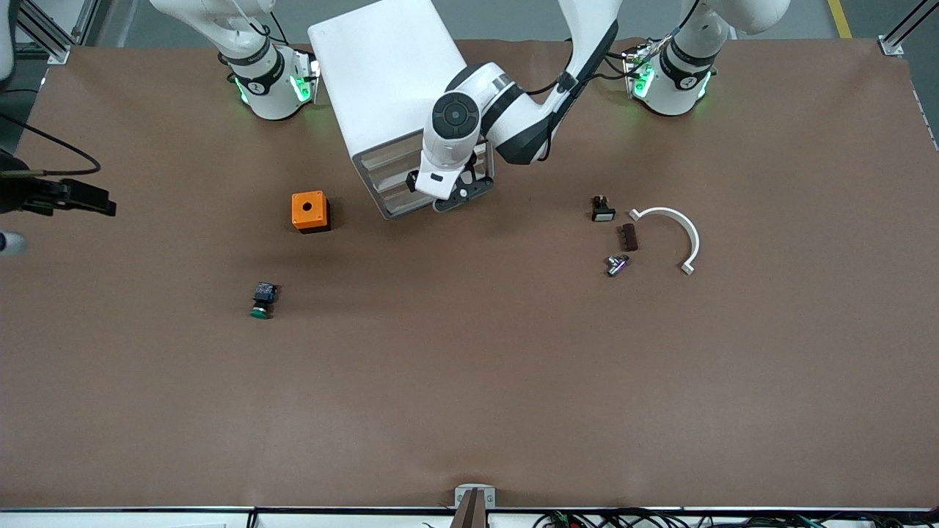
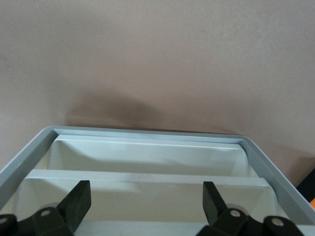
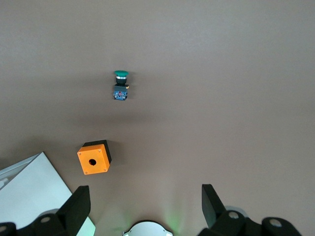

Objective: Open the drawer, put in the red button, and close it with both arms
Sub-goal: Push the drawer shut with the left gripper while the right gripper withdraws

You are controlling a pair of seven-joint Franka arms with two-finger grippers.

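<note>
The white cabinet stands between the two arm bases, its drawer fronts facing the front camera. My left arm reaches across to it. My left gripper is open and empty right at the drawer fronts. In the left wrist view its open fingers straddle an off-white drawer strip inside the grey frame. No drawer sticks out of the cabinet. The red button is hidden or out of view. My right gripper is open and empty, held high at the left edge of the front view; it is moving.
An orange box with a hole sits beside the cabinet toward the right arm's end. A green-capped button lies nearer the front camera. Toward the left arm's end lie a white-capped part, a brown piece, a metal part and a white arc.
</note>
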